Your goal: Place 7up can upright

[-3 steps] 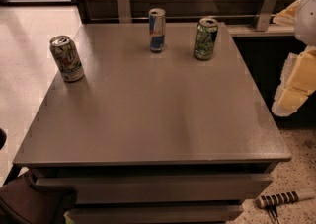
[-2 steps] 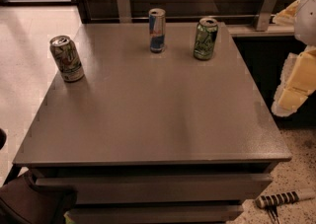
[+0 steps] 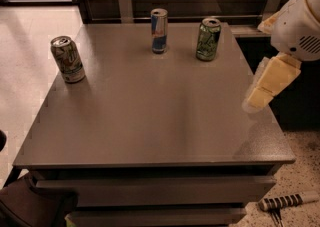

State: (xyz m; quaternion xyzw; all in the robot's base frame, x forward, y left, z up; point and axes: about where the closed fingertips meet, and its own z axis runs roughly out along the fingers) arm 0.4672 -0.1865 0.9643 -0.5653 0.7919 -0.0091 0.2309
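Observation:
The 7up can [image 3: 67, 59], whitish-silver with green markings and a silver top, stands upright near the left edge of the grey table [image 3: 150, 116]. My gripper [image 3: 260, 96], cream-coloured under a white arm, hangs over the table's right edge, far from the can. It holds nothing that I can see.
A slim blue-and-silver can [image 3: 159, 31] and a dark green can [image 3: 207, 39] stand upright at the back of the table. A wooden wall with metal brackets runs behind. A striped tool [image 3: 287, 201] lies on the floor at the front right.
My gripper has moved a little to the left, in over the table's right edge. The three cans have not moved.

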